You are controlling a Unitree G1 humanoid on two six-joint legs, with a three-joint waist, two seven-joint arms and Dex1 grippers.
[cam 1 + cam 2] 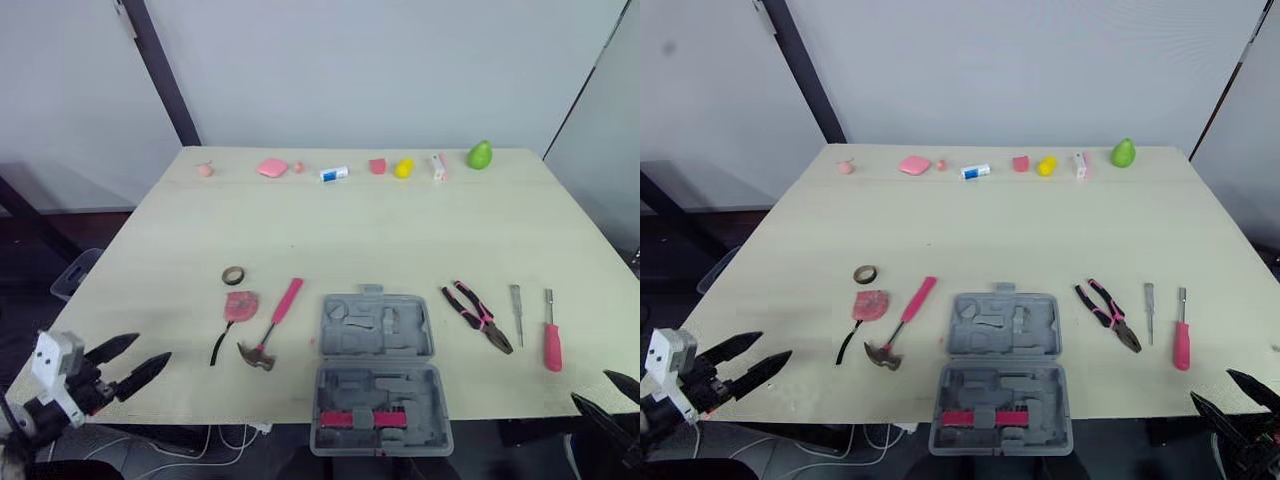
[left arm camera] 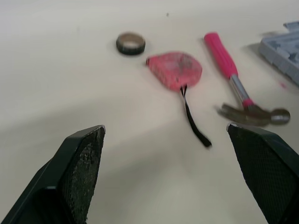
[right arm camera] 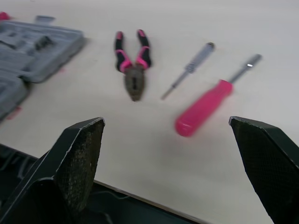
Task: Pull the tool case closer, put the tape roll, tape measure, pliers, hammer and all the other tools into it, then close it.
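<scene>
Head views: the table (image 1: 400, 230) is shown whole, the open tool case (image 1: 375, 365) overhanging its near edge. Hammer (image 2: 238, 88), tape measure (image 2: 175, 70) and tape roll (image 2: 131, 48) are framed by the spread left gripper (image 1: 153, 348); pliers (image 3: 133, 65) by the spread right gripper (image 1: 590, 386). Open tabletop is left before each.

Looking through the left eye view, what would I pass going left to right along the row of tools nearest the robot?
Tape measure → hammer → tool case → pliers → slim grey screwdriver → pink-handled screwdriver. The tape roll lies just behind the tape measure, so it has no clear place in line.
</scene>
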